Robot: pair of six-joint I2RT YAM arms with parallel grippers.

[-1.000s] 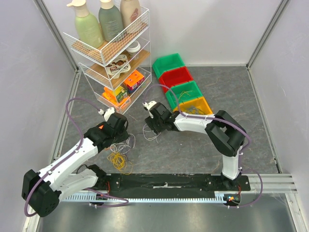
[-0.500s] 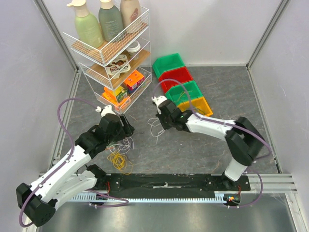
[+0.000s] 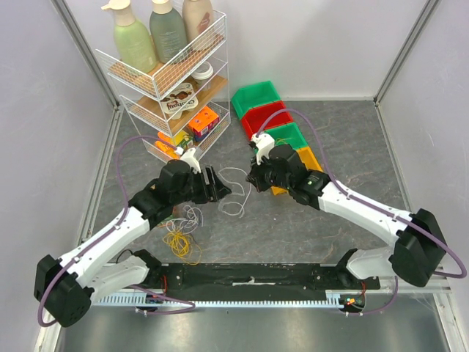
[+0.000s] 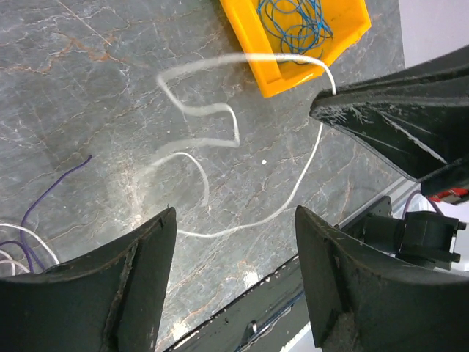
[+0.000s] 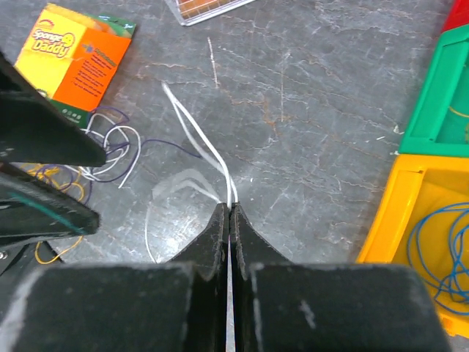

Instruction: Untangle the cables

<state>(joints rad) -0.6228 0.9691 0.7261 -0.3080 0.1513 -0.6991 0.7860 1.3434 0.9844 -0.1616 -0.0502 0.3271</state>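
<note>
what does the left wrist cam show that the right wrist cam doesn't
Only the left wrist view: the white cable's whole loose loop hanging above the table. Only the right wrist view: the orange sponge box, the green bin and the yellow cable. Both: the white cable, the yellow bin holding a blue cable, the purple and white wires, and both grippers, the left gripper open and the right gripper shut on the white cable.

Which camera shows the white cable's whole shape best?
Left wrist: the white cable shows nearly whole, loops and all. Right wrist shows just the stretch pinched in the right gripper; top external shows it small and thin.
</note>
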